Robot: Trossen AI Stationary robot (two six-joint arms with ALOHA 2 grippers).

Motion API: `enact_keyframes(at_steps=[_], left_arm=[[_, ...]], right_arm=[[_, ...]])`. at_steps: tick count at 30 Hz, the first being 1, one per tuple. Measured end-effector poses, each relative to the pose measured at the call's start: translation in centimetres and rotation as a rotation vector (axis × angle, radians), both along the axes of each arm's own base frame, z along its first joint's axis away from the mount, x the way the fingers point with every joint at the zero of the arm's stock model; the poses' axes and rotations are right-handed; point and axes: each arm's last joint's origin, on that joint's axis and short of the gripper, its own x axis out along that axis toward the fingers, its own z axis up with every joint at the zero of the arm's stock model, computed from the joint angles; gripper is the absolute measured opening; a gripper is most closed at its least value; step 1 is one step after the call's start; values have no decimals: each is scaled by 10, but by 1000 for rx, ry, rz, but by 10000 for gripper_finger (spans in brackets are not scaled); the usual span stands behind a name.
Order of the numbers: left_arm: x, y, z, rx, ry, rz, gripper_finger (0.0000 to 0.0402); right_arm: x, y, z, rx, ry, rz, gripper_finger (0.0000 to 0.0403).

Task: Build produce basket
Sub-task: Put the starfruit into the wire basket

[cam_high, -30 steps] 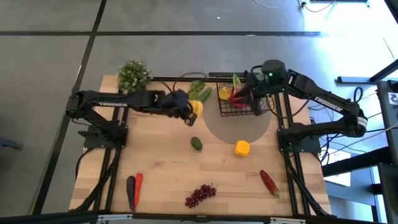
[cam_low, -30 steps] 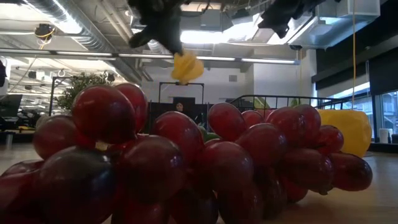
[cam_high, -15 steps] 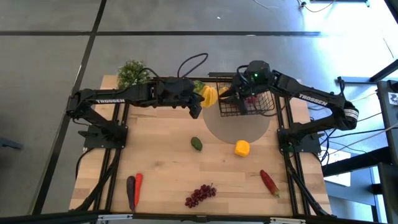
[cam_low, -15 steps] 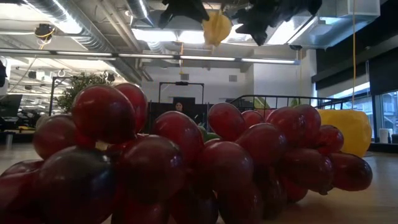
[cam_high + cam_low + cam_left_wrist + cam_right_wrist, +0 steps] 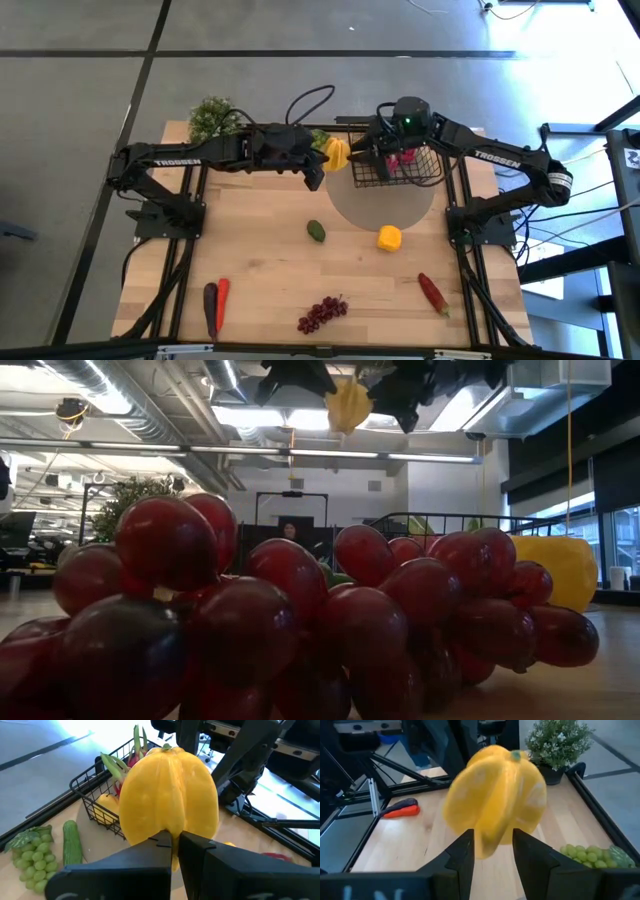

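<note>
One basket (image 5: 398, 168), one yellow pepper, one star fruit, one avocado (image 5: 316, 231), one purple grape bunch (image 5: 321, 314), one carrot (image 5: 222, 292), one eggplant (image 5: 210, 306), one potted plant (image 5: 209, 117)

Purple grapes (image 5: 300, 620) fill the low view, perhaps hiding most of the table behind them.

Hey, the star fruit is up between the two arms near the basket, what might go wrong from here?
1. The left pincer pinches only the star fruit's lower edge, so it may slip out.
2. The right pincer stands open around the star fruit; a mistimed handover could drop it on the table.
3. Both arms crowd the basket and might knock it.
</note>
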Motion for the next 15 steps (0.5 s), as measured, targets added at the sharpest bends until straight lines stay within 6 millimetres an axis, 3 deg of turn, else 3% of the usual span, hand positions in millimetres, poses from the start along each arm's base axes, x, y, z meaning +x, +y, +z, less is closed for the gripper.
enact_keyframes(at_steps=[15], left_arm=[[0,0,0,1,0,-1,0]], right_arm=[[2,0,2,-10,-28,14,73]])
